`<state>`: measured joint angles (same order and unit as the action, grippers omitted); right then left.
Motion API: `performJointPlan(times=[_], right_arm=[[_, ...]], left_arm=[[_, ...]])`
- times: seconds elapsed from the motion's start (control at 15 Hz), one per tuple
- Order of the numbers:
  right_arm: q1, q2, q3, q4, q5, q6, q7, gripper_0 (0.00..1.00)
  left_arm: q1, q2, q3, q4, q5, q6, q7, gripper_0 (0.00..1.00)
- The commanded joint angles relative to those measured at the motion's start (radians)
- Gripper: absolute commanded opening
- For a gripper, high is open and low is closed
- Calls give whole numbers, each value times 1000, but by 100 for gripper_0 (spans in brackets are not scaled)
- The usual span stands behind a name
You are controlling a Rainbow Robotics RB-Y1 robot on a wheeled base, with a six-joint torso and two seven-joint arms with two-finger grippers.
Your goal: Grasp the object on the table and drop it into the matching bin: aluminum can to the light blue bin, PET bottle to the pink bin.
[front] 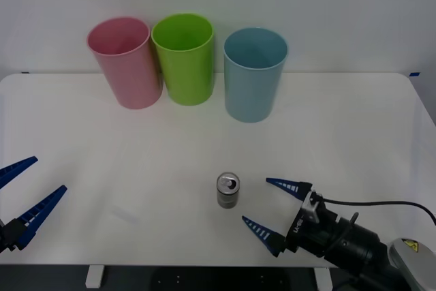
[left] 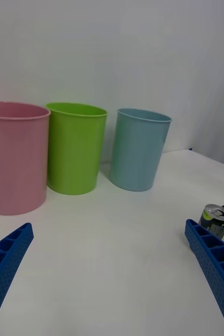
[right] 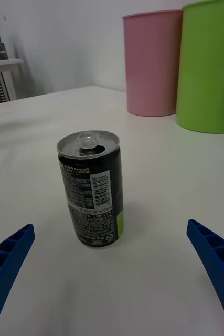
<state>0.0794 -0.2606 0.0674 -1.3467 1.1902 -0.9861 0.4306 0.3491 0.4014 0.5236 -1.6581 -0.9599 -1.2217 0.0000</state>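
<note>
Right gripper (front: 271, 206) sat low at near table (front: 354, 127) edge, fingers spread wide and empty, aimed at upright can (front: 228, 190) just beyond them, apparently lined up to grasp; blue bin (front: 254, 74) stood well behind; left gripper (front: 24, 197) open, idle at left edge.

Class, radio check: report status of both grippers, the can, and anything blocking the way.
Right gripper open, beside the aluminum can, not touching. Left gripper open, idle at table edge. Can upright, ungrasped. Nothing between it and light blue bin.
</note>
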Motion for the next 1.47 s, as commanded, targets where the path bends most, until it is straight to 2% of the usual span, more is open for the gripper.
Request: performJointPlan(times=[0.07, 1.0, 1.47], right_arm=[[-7, 4, 38, 0, 0, 46, 7, 100], [-86, 17, 203, 0, 0, 291, 5, 100], [-110, 31, 255, 1, 0, 357, 5, 100]], left_arm=[[0, 0, 0, 0, 0, 0, 0, 100], [0, 0, 0, 0, 0, 0, 0, 100], [0, 0, 0, 0, 0, 0, 0, 100]])
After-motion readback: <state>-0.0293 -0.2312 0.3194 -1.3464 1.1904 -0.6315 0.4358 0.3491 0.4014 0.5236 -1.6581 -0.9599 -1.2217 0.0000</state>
